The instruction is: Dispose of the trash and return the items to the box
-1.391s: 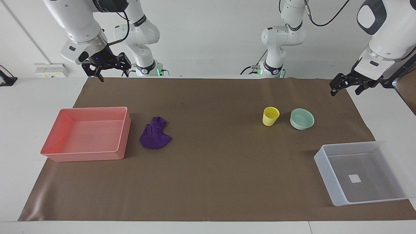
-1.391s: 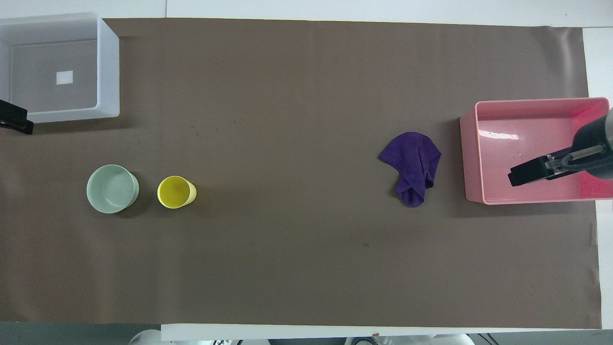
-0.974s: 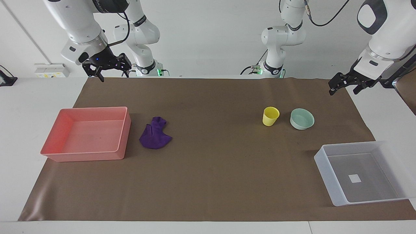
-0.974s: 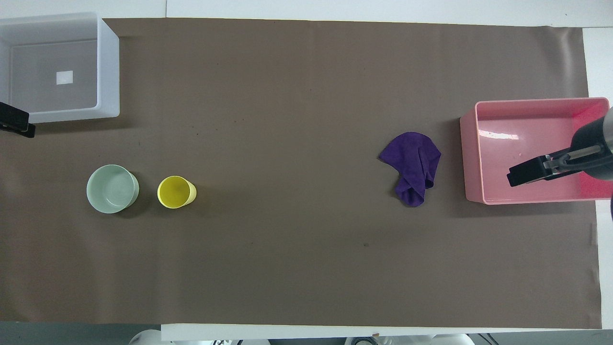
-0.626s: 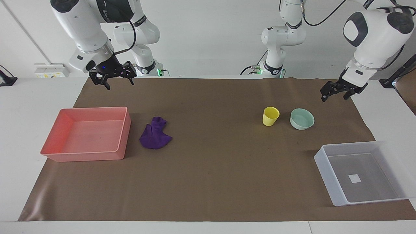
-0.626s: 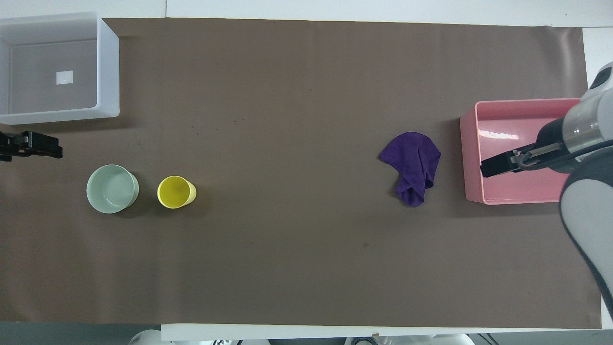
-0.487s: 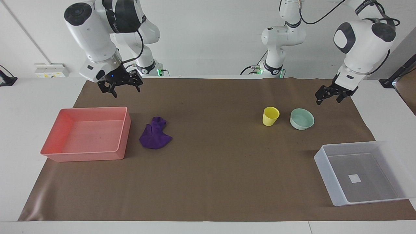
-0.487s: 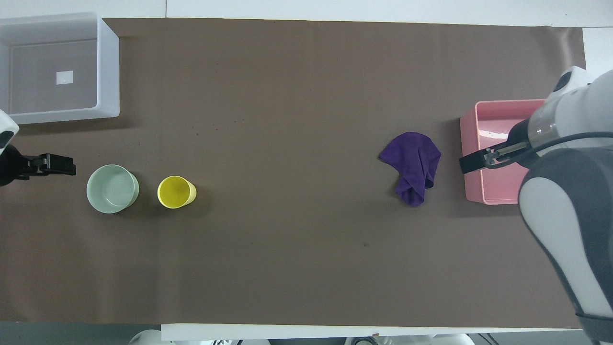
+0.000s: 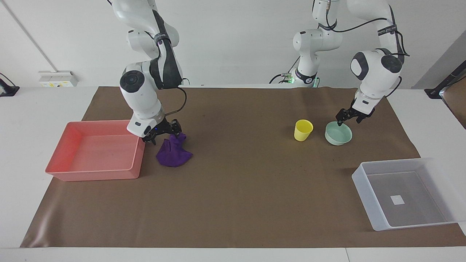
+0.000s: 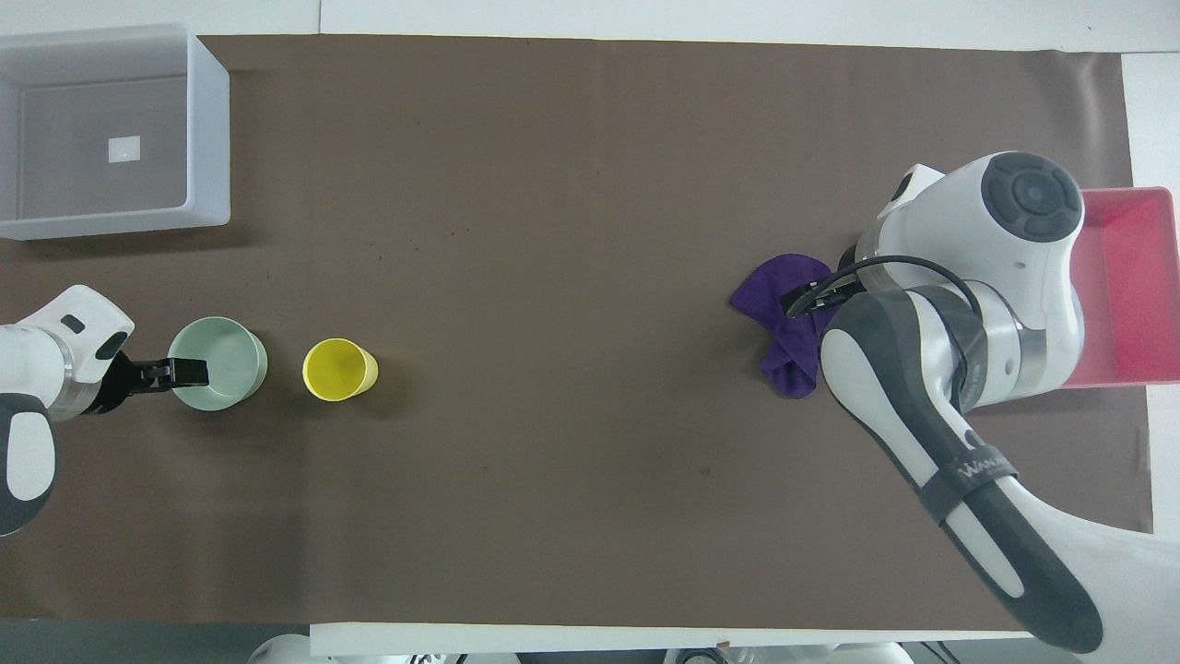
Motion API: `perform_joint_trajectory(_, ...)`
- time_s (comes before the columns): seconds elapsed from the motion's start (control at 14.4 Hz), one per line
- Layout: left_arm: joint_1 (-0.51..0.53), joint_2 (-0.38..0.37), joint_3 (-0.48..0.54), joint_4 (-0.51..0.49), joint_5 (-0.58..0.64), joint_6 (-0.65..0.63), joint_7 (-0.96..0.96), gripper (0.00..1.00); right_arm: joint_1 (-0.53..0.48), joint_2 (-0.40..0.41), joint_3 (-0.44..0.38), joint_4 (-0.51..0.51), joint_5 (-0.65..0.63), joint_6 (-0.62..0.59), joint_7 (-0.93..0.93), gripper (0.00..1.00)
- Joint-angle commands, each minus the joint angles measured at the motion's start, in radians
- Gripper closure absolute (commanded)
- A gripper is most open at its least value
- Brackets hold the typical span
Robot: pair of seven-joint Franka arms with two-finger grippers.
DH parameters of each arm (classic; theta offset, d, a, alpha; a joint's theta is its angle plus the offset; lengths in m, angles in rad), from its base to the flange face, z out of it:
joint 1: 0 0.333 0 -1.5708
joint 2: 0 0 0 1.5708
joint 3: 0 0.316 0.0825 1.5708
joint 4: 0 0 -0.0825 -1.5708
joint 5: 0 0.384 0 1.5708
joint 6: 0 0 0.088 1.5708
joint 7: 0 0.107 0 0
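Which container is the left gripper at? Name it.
The green bowl: the left gripper is at its rim. The yellow cup stands beside it, and the clear box farther off.

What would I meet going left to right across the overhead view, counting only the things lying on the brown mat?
Translucent box → mint-green bowl → yellow cup → purple cloth → pink tray.
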Motion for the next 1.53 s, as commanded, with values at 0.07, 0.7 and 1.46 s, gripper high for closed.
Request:
perform_joint_trajectory(0.07, 0.004, 0.043, -0.003, -0.069, -0.011, 0.149, -0.009, 0.02, 0.011, 0.057, 0.0, -0.053, 0.008, 0.132, 0.024, 0.21)
perform_joint_trajectory(0.7, 0.015, 0.035, -0.001, -0.061, -0.011, 0.104, -0.006, 0.96, 0.011, 0.07, -0.001, -0.048, 0.008, 0.116, 0.023, 0.99)
perform_joint_trajectory(1.46, 0.048, 0.252, 0.004, 0.825, -0.082, -0.565, 0.012, 1.0, -0.125, -0.07, -0.01, 0.226, -0.018, -0.274, 0.02, 0.99)
